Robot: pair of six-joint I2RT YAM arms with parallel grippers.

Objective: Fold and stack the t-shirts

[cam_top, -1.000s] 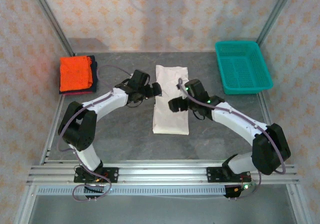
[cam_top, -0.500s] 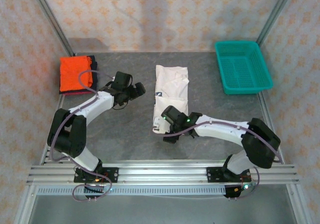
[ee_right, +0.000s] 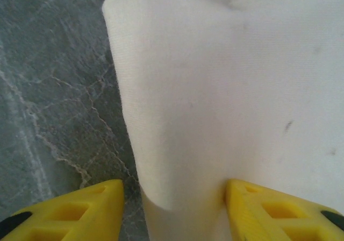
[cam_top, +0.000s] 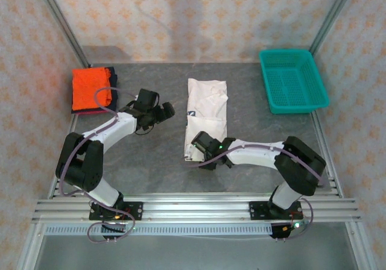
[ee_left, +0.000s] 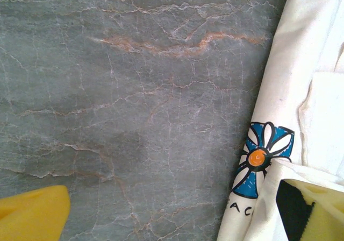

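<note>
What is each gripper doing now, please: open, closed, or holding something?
Left gripper: open, holding nothing.
Right gripper: open around the white shirt edge, not clamped yet.

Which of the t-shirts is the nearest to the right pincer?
The white t-shirt, lying alone mid-table; the right pincer straddles its near end. The orange t-shirt lies on the navy t-shirt far left.

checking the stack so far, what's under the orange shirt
A dark navy shirt, its edge showing along the right and near sides of the orange shirt. Below it, a red shirt's edge shows at the near side.
</note>
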